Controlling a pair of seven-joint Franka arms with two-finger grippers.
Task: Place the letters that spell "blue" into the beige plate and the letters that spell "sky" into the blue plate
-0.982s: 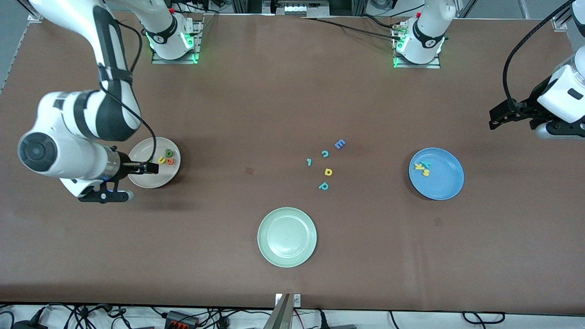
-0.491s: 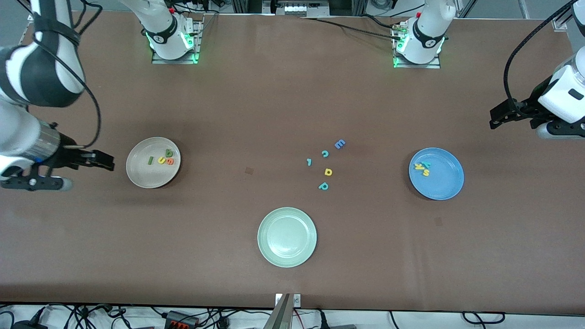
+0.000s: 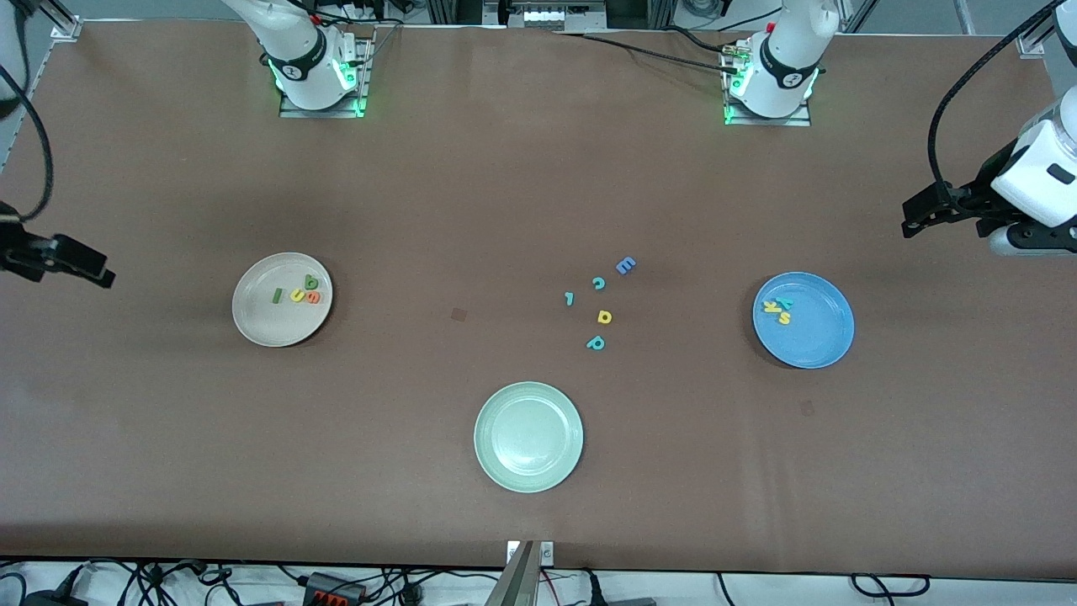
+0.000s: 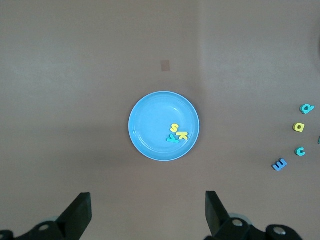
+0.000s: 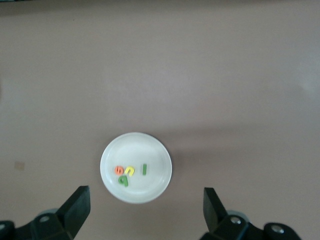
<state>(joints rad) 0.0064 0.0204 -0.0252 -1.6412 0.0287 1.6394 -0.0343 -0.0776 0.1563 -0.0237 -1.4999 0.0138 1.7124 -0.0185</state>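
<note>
Sorting done, right arm pulled clear

Right gripper (image 3: 71, 261) now withdrawn off the beige plate (image 3: 257, 324), jaws wide, empty; b, l, u, e (image 3: 294, 292) inside. Left gripper (image 4: 147, 212) waiting agape; s, k, y (image 3: 778, 309) in blue plate (image 3: 820, 345).

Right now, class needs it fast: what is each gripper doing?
Left gripper: open, empty, up over the table near the blue plate.
Right gripper: open, empty, near the beige plate.

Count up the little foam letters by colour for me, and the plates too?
Yellow letters: 4
Teal letters: 4
Green letters: 2
Orange letters: 1
Blue letters: 1
Plates: 3
Total: 15
</note>
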